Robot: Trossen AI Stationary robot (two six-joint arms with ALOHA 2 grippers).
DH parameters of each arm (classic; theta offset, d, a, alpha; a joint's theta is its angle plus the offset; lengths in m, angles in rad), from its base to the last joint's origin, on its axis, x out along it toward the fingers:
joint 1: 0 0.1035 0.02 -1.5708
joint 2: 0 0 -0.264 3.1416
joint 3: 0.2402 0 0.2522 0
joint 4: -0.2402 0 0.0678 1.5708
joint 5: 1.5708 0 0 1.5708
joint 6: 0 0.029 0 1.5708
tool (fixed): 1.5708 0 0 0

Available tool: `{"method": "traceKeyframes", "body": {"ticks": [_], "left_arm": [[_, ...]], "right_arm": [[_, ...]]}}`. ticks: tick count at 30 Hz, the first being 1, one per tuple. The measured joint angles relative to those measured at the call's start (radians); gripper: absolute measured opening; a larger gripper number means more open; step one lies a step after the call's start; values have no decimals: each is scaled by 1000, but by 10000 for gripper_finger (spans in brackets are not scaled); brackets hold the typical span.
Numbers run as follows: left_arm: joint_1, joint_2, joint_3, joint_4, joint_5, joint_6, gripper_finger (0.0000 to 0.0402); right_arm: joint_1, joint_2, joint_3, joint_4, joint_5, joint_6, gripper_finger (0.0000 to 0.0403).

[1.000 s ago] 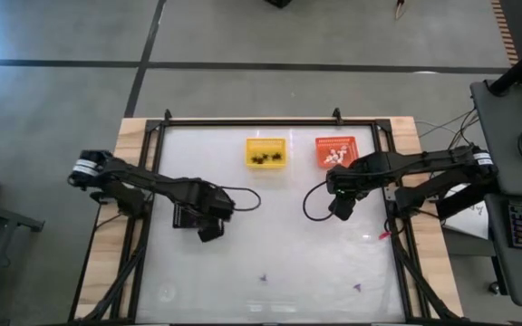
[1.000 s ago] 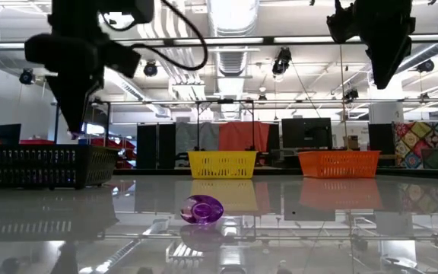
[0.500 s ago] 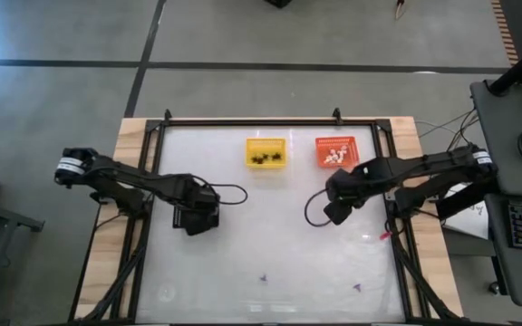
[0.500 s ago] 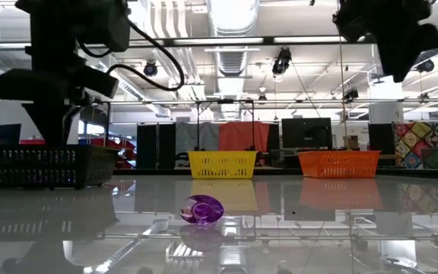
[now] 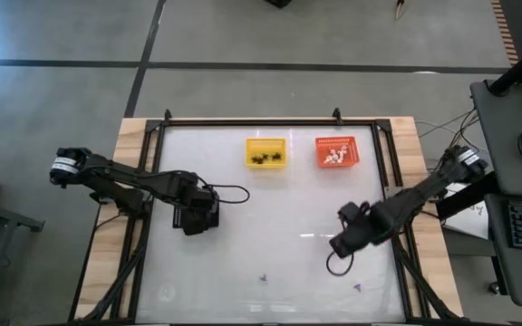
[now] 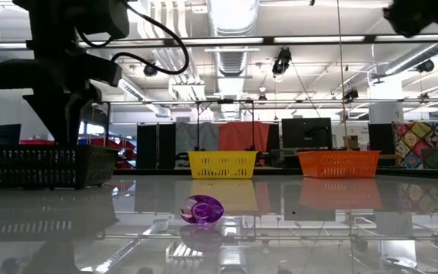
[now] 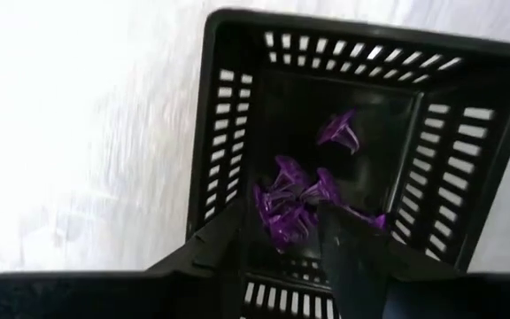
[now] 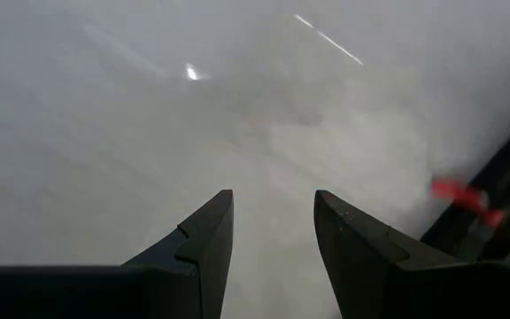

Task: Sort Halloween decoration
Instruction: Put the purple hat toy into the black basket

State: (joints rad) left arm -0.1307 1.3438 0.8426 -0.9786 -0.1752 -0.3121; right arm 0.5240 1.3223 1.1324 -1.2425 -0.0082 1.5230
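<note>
Left gripper (image 7: 277,244) poised directly over the black basket (image 7: 237,133) at the desk's left side, fingers (image 7: 352,257) parted with nothing between them, tips just above the basket's rim. Inside that basket, a cluster of purple trinkets (image 7: 295,199) heaped on the floor near the middle, one more lying slightly apart. Right gripper (image 5: 341,244) out over the right half of the white desk (image 5: 270,204), well apart from the baskets, fingers (image 8: 202,244) spread and empty, bare desk surface ahead of them and a small red object (image 8: 459,197) near the desk's edge. Along the far edge, a yellow basket (image 5: 266,151) with black trinkets (image 5: 266,159) inside, and just beside it an orange basket (image 5: 336,151) with white trinkets (image 5: 336,158) inside. On the near part of the desk, two loose purple trinkets: one (image 5: 263,278) around the centre line, another (image 5: 357,288) nearer the right corner, below the right gripper. From desk level, a rounded purple trinket (image 6: 202,209) in the foreground, resting on the glossy surface with yellow and orange baskets well behind it and the black basket off to one side under the left arm.
</note>
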Motion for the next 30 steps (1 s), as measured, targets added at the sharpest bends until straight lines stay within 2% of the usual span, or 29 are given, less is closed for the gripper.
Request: {"method": "traceKeyframes", "body": {"ticks": [5, 9, 13, 20, 25, 30], "left_arm": [[0, -2, 0, 8, 0, 37, 119], [0, -2, 0, 9, 0, 41, 119], [0, -2, 0, 11, 1, 30, 119], [0, -2, 16, 17, 1, 24, 119], [0, -2, 43, 17, 1, 24, 119], [-1, -2, 72, 17, 1, 24, 119]], "right_arm": [[97, 97, 4, 37, -64, 183, 151], [175, 157, 5, 182, -82, 320, 151], [239, 212, 6, 280, -79, 536, 151], [322, 304, 6, 304, -108, 839, 151], [338, 348, 19, 305, -160, 866, 151], [346, 365, 29, 306, -156, 777, 151]]}}
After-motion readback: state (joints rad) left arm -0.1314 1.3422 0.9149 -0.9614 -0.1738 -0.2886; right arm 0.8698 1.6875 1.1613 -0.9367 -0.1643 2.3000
